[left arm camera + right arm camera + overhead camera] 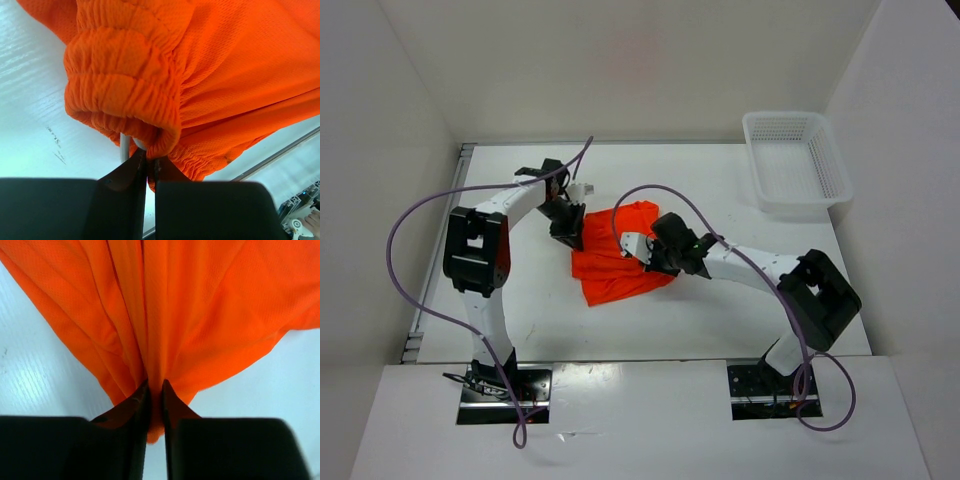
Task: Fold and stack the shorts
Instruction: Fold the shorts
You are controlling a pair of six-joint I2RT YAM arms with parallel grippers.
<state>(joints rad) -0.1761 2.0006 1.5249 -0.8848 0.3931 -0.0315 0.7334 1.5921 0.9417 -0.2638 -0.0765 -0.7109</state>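
Observation:
The bright orange shorts (618, 258) lie bunched in the middle of the white table, between my two arms. My left gripper (567, 225) is shut on the elastic waistband (125, 90) at the shorts' left edge, with a bit of white drawstring (124, 146) showing by the fingers. My right gripper (652, 255) is shut on a gathered fold of the thin fabric (165, 325) at the shorts' right edge. In both wrist views the fabric hangs stretched away from the jaws over the table.
A white plastic basket (796, 160) stands at the back right corner of the table. White walls close in the table at back, left and right. Purple cables loop from both arms over the table's left, middle and right parts.

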